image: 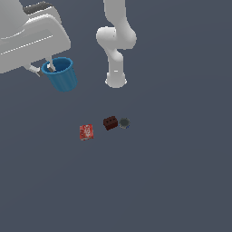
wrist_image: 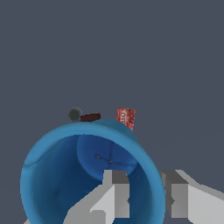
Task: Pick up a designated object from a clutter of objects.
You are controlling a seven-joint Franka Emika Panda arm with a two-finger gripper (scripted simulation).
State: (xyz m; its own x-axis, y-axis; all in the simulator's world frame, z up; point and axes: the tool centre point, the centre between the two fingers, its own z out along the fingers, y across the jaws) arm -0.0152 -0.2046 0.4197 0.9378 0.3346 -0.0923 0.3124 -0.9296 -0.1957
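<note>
The bright blue cup point(image: 61, 74) hangs high above the floor at the exterior view's upper left, held by my gripper point(image: 45, 68). In the wrist view the cup point(wrist_image: 57, 183) fills the lower frame, hollow inside showing. One finger point(wrist_image: 114, 192) is inside the cup and the other finger point(wrist_image: 177, 197) is outside its wall, shut on the rim. On the floor below lie the dark red-brown block point(image: 110, 123), the dark grey disc point(image: 124, 123) and the red patterned box point(image: 86, 132).
The arm's white base column point(image: 116, 77) stands behind the clutter. In the wrist view the block point(wrist_image: 90, 117), disc point(wrist_image: 74, 114) and box point(wrist_image: 126, 118) show far below, beyond the cup's rim. Grey floor lies all around.
</note>
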